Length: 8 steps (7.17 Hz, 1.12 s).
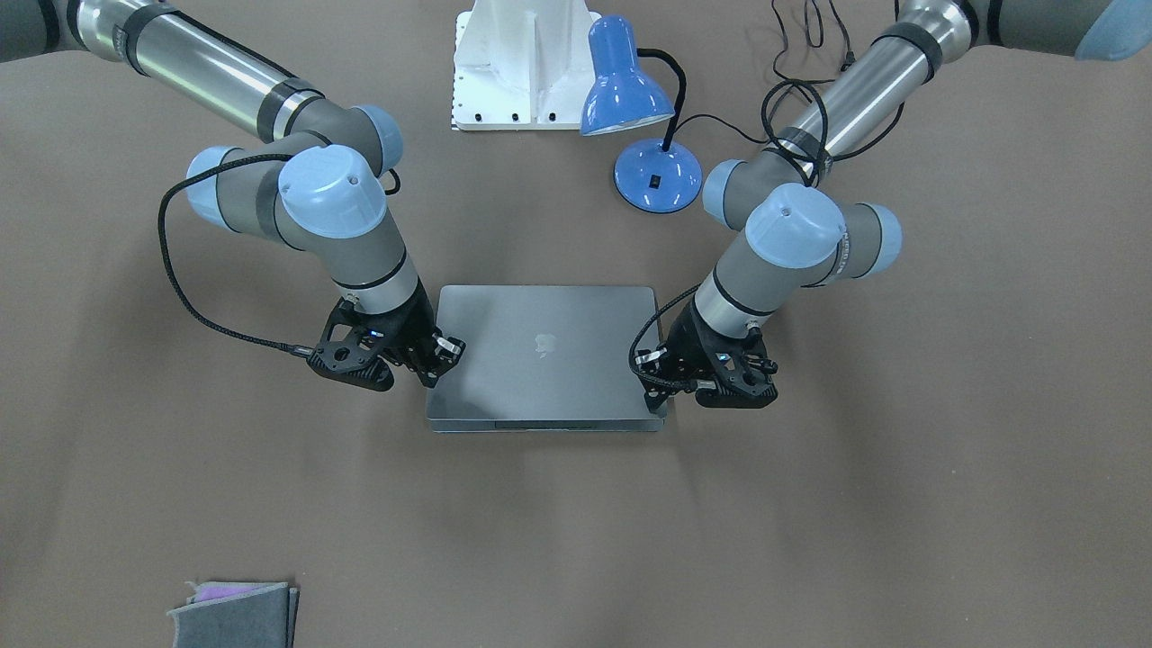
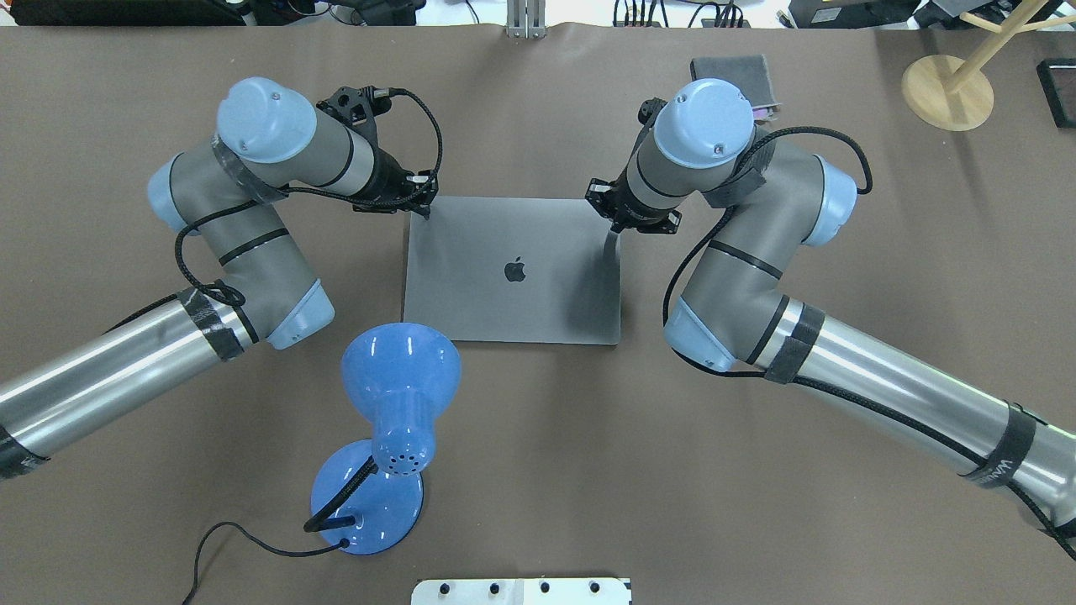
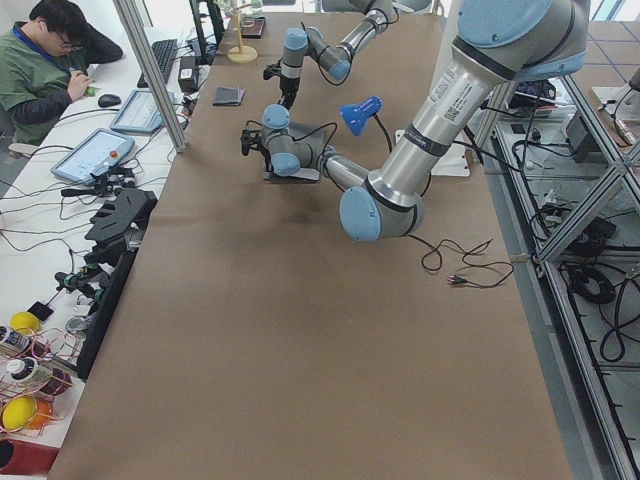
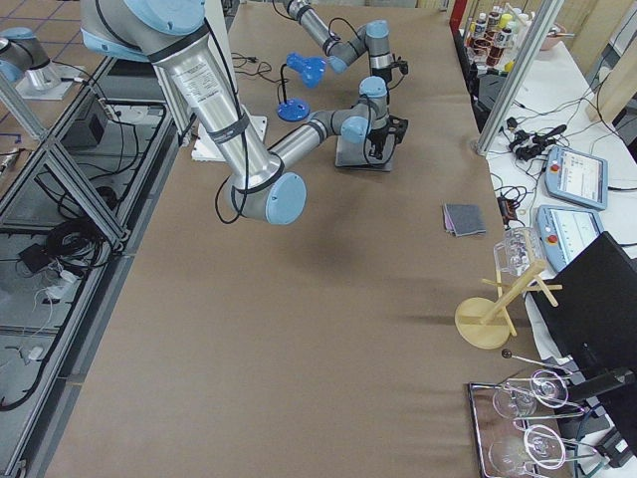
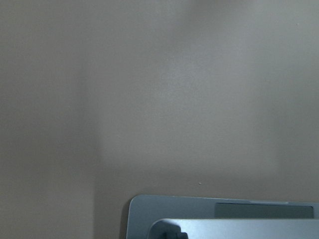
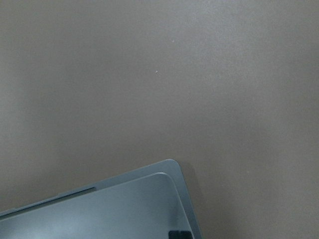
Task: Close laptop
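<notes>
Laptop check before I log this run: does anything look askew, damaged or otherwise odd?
Nothing stands out. The laptop lies flat, lid down or nearly so, unmarked; the left gripper and right gripper sit at two corners.

We see the brown bench [image 2: 538,470] bearing the closed laptop [image 2: 513,269]. A blue lamp [image 2: 395,395] stands near the laptop's robot-side corner, and a grey cloth pad [image 2: 730,69] and wooden stand [image 2: 946,92] lie beyond its far edge.
</notes>
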Each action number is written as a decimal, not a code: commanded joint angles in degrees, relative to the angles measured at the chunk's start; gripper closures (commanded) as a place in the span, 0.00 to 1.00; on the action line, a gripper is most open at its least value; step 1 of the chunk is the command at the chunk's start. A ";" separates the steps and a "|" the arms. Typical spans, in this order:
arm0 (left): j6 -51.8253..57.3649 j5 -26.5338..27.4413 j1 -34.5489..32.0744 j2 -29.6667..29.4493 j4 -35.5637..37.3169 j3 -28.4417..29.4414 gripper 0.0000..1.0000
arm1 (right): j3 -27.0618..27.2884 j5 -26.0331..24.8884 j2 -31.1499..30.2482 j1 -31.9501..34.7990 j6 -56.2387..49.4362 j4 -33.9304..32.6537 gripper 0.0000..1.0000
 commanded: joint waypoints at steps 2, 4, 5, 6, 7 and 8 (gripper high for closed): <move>1.75 1.15 0.62 0.04 0.13 0.66 1.00 | -1.29 -0.13 0.67 -0.27 -0.01 0.00 1.00; 1.92 0.45 0.36 0.12 0.21 -0.48 1.00 | -0.68 0.31 1.02 -0.10 -0.01 0.00 1.00; 2.01 0.01 0.01 0.39 0.74 -1.62 1.00 | 0.37 1.18 0.59 0.77 -1.75 -0.17 1.00; 3.84 -4.70 -1.74 0.56 4.83 -3.54 0.45 | 1.69 3.02 -0.55 2.61 -2.12 -0.44 0.80; 9.51 -6.48 -3.58 3.09 9.75 -9.13 0.02 | 4.49 2.51 -3.69 3.58 -2.99 -0.61 0.02; 14.88 -9.81 -6.12 5.81 14.75 -13.80 0.02 | 7.39 3.38 -7.12 5.25 -6.74 -0.70 0.00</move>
